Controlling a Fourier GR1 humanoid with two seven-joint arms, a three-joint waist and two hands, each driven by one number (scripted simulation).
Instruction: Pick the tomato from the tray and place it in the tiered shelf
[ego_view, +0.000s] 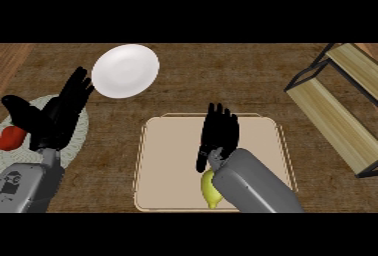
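A red round thing lies at the far left edge on a pale round mat (78, 136), partly hidden by my left hand (48, 125). That hand is open, fingers up, resting over the mat. The beige tray (170, 165) sits at the centre. My right hand (219, 135) hovers over the tray's middle, open with straight fingers pointing away. A yellow fruit (210, 193) lies on the tray's near part, half hidden under my right forearm. The wooden tiered shelf (332, 112) with a black frame stands at the right.
A white plate (125, 70) lies on the wooden counter beyond the tray, to its upper left. Bare counter lies between the tray and the shelf.
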